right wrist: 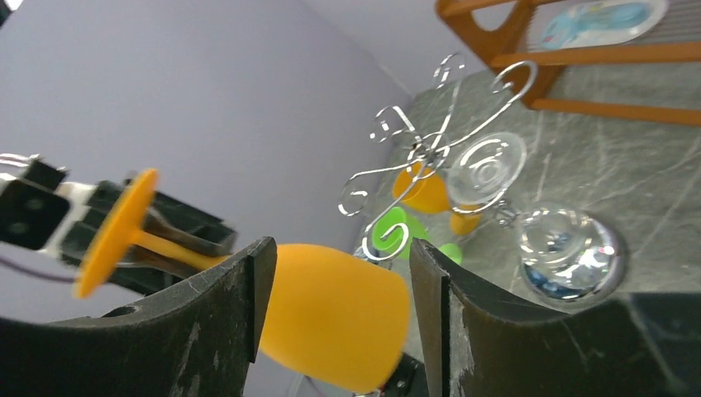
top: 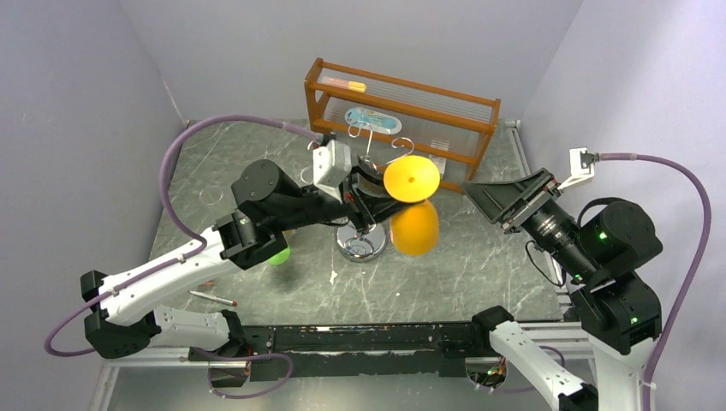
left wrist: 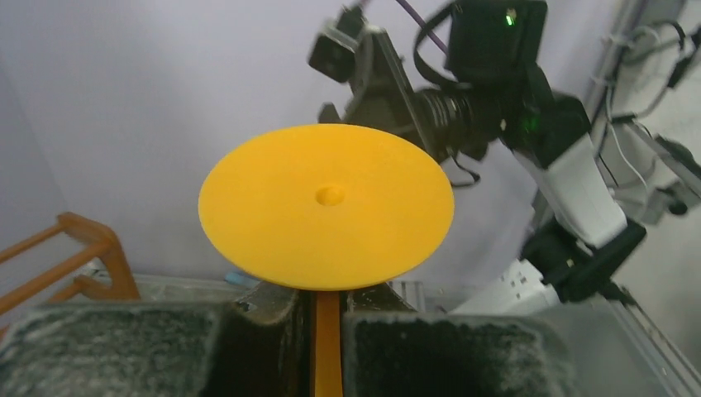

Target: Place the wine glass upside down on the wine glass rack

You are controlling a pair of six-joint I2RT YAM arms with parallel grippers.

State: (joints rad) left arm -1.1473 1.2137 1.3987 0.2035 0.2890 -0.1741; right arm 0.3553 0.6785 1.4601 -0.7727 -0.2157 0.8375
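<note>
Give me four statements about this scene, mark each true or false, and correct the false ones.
1. The left gripper holds the orange wine glass by its stem. True.
2. The right gripper is shut on the glass's bowl. False: its fingers are open and hold nothing.
3. The glass hangs on the wine glass rack. False: it is in the left gripper, beside the rack.
4. The wooden shelf stands behind the rack. True.

Pale lilac walls [top: 86, 103] enclose a dark, white-veined, marble-patterned desk [top: 479, 274]; a brown wooden shelf unit [top: 411, 86] stands at its far edge.
</note>
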